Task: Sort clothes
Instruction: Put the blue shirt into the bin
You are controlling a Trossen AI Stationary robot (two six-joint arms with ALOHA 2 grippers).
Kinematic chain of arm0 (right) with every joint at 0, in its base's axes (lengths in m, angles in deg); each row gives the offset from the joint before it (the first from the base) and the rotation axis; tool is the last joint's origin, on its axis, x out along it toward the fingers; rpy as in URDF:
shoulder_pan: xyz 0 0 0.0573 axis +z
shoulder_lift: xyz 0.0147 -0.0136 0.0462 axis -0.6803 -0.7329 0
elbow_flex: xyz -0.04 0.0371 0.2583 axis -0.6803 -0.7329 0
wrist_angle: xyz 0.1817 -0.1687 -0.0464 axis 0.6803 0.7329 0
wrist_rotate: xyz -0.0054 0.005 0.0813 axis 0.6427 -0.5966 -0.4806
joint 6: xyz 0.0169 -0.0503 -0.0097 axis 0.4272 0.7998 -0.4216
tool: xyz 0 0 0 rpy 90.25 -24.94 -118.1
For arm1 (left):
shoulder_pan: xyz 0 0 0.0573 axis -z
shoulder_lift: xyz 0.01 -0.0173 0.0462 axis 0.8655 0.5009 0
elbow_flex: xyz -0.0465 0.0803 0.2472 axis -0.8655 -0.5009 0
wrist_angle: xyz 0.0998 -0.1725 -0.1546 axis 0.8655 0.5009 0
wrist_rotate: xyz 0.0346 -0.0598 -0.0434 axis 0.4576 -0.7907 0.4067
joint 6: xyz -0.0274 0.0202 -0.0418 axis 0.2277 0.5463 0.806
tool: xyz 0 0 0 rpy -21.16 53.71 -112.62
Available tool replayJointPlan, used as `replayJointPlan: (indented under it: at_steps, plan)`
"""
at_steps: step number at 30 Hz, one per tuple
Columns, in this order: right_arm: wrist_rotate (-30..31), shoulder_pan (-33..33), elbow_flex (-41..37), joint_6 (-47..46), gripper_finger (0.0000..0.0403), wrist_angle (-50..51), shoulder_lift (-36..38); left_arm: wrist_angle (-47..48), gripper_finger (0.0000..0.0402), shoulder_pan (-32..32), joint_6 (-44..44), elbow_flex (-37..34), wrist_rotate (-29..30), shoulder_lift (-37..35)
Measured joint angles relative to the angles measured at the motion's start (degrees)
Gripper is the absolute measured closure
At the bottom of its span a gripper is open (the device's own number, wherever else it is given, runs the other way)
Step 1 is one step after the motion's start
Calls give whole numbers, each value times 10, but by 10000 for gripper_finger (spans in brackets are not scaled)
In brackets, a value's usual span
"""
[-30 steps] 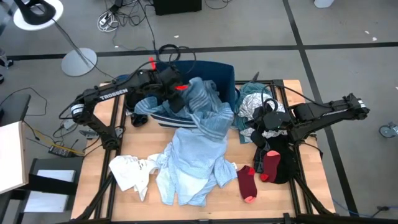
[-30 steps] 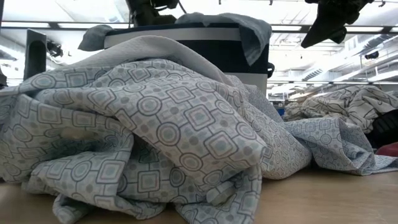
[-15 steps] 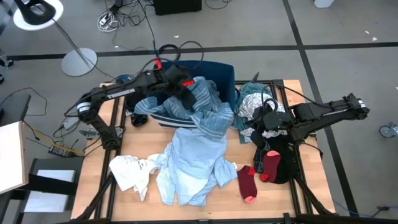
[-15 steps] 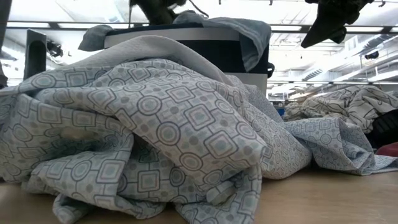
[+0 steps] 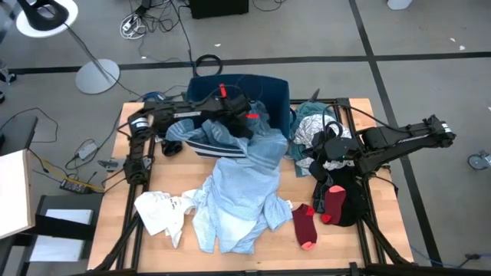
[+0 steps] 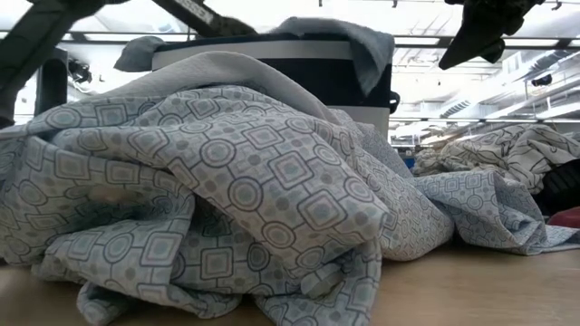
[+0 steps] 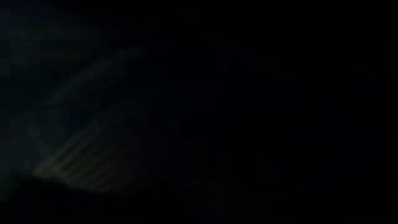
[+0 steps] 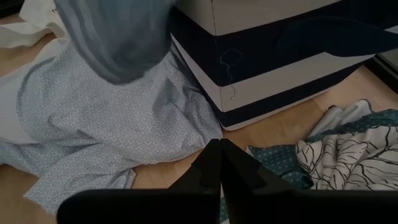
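— High view: where is your claw working now?

— My left gripper (image 5: 247, 125) is reaching over the bin (image 5: 272, 90), among the striped blue garment (image 5: 261, 146); I cannot tell if it is clenched. My right gripper (image 8: 221, 163) is waiting with fingers closed on nothing, above the white patterned and teal cloths.

— And the sorting?

— I am judging it as barely begun: light blue shirt (image 5: 238, 203), white tee (image 5: 159, 211), red socks (image 5: 305, 225) and patterned piece (image 5: 311, 130) are lying loose on the table (image 5: 265, 244).

Navy striped bin (image 5: 278, 96) – wooden table (image 5: 360, 241)
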Motion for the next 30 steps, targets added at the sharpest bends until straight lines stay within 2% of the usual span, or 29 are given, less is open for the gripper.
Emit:
replayJointPlan:
  at_steps: [5,10,23,28,30]
  plan:
    - [0,0,0,0,398,0,0,17,270,1,8,0,10,25]
    - [0,0,0,0,398,0,0,30,270,0,6,0,19,3]
    - [0,0,0,2,398,1,0,64,270,18,-20,35,49,-187]
    - [0,0,0,2,398,2,0,67,270,56,-66,35,119,-270]
    - [0,0,0,2,398,2,0,67,270,73,-81,35,125,-303]
